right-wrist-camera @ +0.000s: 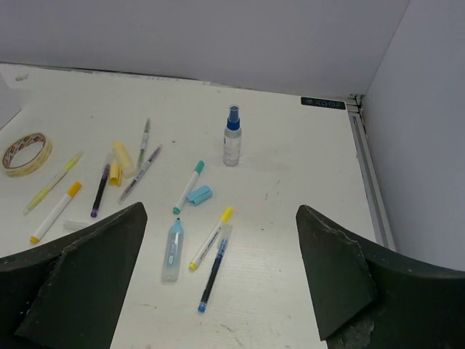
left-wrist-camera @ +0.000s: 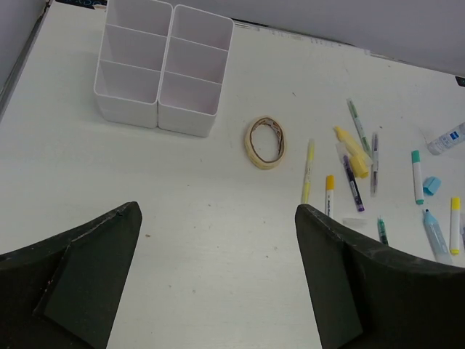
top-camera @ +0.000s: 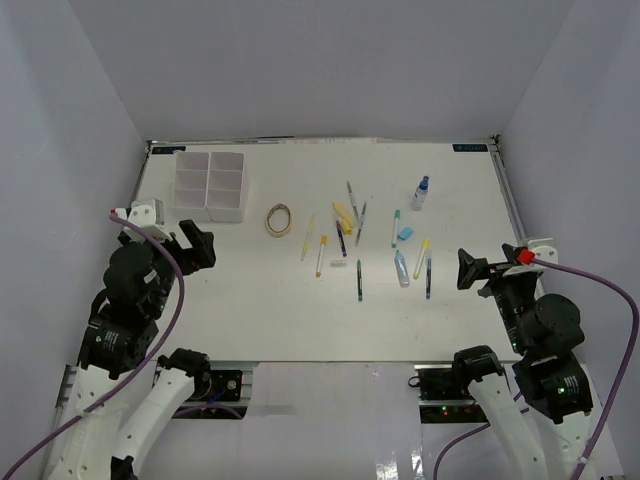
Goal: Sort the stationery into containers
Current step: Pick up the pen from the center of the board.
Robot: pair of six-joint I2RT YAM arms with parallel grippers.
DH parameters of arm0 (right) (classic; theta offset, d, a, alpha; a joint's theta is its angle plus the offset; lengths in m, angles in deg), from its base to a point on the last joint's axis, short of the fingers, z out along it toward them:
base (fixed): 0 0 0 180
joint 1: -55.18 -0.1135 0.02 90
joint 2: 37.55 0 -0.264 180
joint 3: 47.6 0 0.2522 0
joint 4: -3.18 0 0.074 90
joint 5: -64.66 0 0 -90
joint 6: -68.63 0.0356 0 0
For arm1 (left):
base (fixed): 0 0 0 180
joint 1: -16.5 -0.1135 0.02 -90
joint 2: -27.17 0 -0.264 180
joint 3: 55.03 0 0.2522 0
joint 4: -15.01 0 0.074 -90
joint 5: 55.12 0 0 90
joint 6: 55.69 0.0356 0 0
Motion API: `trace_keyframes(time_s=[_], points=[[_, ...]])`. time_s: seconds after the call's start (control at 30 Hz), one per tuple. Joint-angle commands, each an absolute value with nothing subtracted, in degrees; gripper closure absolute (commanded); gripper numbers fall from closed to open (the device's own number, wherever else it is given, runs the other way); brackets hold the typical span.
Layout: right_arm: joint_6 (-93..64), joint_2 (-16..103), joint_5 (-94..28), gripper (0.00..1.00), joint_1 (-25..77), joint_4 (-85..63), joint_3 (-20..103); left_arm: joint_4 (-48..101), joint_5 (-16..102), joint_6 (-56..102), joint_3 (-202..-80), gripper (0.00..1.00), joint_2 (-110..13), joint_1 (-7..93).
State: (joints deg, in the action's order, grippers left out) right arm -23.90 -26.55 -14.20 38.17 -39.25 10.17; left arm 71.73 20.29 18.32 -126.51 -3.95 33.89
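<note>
The white six-compartment organizer tray (top-camera: 210, 185) stands at the far left; it also shows in the left wrist view (left-wrist-camera: 161, 67). A tan tape ring (top-camera: 280, 219) lies to its right. Several pens and markers (top-camera: 340, 240) lie scattered mid-table, with a small blue eraser (top-camera: 404, 234) and a blue-capped bottle (top-camera: 421, 193) further right. In the right wrist view the bottle (right-wrist-camera: 232, 137), the eraser (right-wrist-camera: 198, 194) and a blue pen (right-wrist-camera: 213, 268) show. My left gripper (top-camera: 198, 246) is open and empty at the left. My right gripper (top-camera: 468, 268) is open and empty at the right.
White walls enclose the table on three sides. A metal rail (top-camera: 512, 215) runs along the right edge. Bare tabletop lies between the left gripper's fingers and along the near edge.
</note>
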Motion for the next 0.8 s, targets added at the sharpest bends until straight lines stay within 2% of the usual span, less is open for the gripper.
trace_keyframes(time_s=[0.0,0.1,0.33,0.47,0.63,0.77], points=[[-22.52,-25.25,-11.54,0.10,37.87,-39.59,10.28,71.40,20.46,17.26,-125.92,0.02,-4.12,34.08],[-21.81,-23.24,-10.66,0.10,37.87,-40.99,11.85,71.31,21.42,15.94,-125.22,0.02,-4.74,34.08],[-18.56,-18.22,-19.08,0.10,37.87,-42.14,16.51,70.35,25.29,13.83,-124.60,0.02,-8.77,34.08],[-19.79,-14.18,-19.63,0.10,37.87,-43.63,21.60,67.54,27.58,12.69,-123.99,0.02,-11.50,34.08],[-15.31,0.22,-17.78,0.10,37.78,-53.97,34.15,64.37,28.81,9.79,-123.64,0.02,-16.86,34.08],[-13.12,9.19,-21.20,0.10,37.78,-53.57,36.29,60.16,29.34,9.88,-123.29,0.02,-21.78,34.08]])
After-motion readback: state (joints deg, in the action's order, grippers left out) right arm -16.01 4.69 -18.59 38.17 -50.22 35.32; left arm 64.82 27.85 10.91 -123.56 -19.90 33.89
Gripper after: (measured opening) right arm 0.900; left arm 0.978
